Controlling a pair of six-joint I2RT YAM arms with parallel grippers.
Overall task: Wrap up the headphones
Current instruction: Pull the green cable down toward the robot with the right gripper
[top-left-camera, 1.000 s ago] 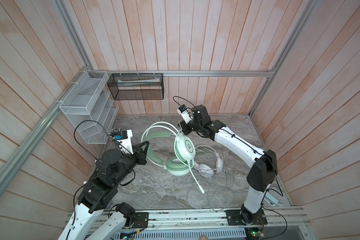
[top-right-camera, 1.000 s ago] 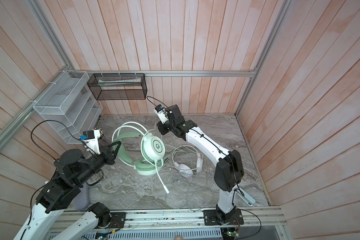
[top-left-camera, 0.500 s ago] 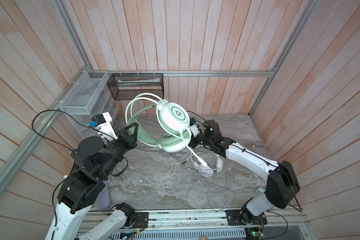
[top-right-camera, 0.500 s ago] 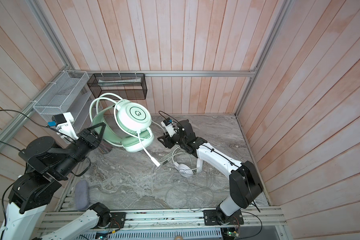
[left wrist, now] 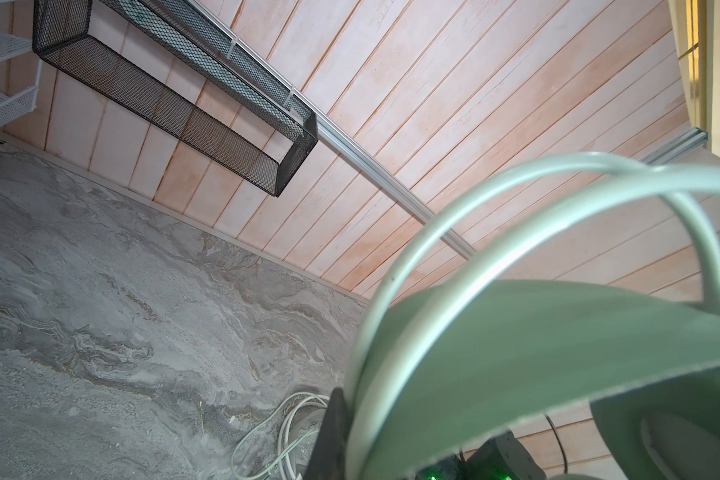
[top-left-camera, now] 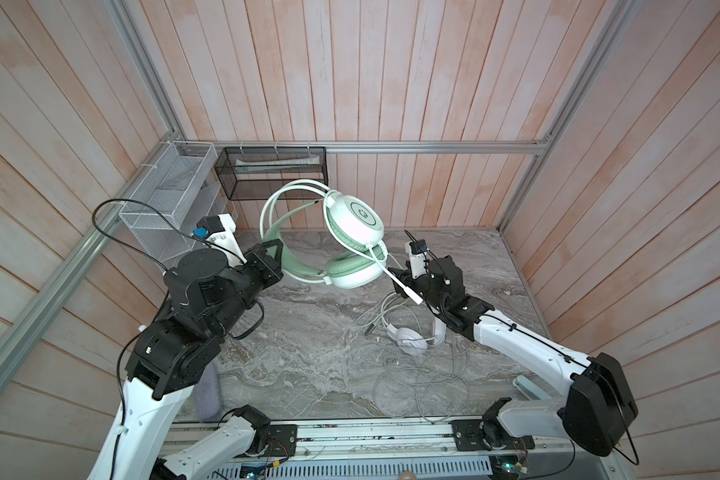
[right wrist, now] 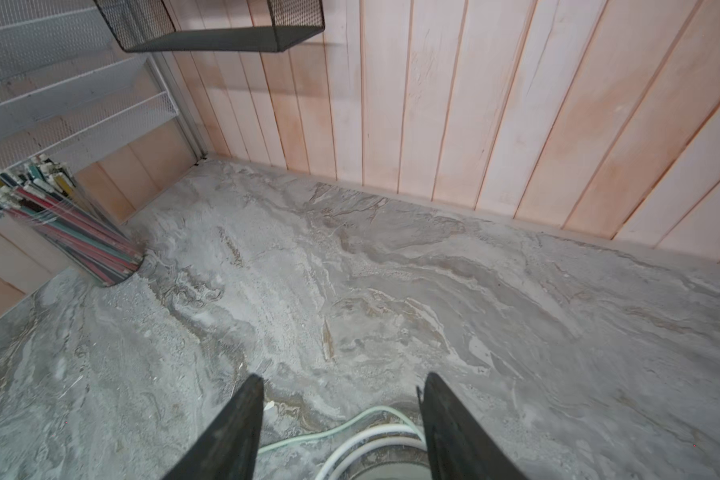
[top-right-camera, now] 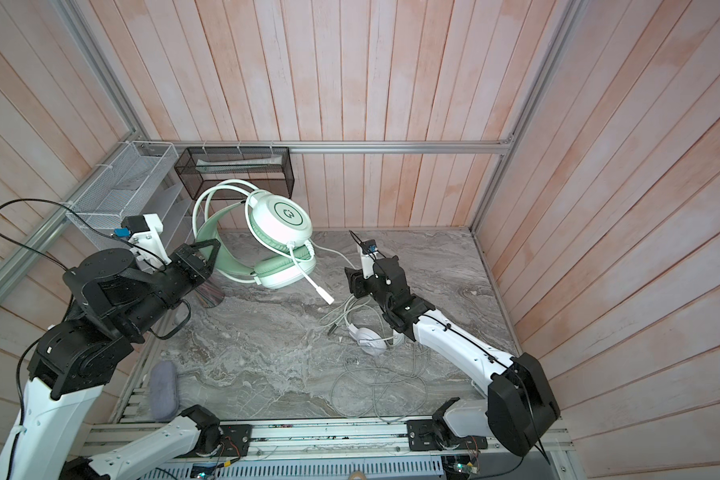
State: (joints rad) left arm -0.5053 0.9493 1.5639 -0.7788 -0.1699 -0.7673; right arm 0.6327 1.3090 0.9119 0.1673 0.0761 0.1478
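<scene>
Top views: gripped mint headset point(top-left-camera: 352, 276) band aloft in left tool point(top-left-camera: 272, 261); hung right tool point(top-left-camera: 395, 280) open, empty, over cables point(top-left-camera: 373, 318); needed pinching near earcup point(top-left-camera: 356, 216).

Black mesh basket point(top-left-camera: 267, 189) and white wire rack point(top-left-camera: 163, 195) hang on the walls point(top-left-camera: 391, 83) — grey pouch point(top-right-camera: 163, 388) at the tabletop point(top-left-camera: 308, 353) edge

The middle of the bench point(top-left-camera: 300, 345) and its left side toward the front edge lie bare and open to a pass, as does the rear-right corner. Above the rear middle the mint headset point(top-left-camera: 352, 216) hangs in the air from the left gripper point(top-left-camera: 273, 259), blocking that way. The white headset point(top-left-camera: 408, 338) and loose cables point(top-left-camera: 416, 386) clutter the right front. A mesh basket point(top-left-camera: 275, 172), wire rack point(top-left-camera: 163, 199) and stick holder point(top-right-camera: 213, 293) crowd the rear-left corner. A grey pouch point(top-right-camera: 163, 388) lies at the front-left corner.
</scene>
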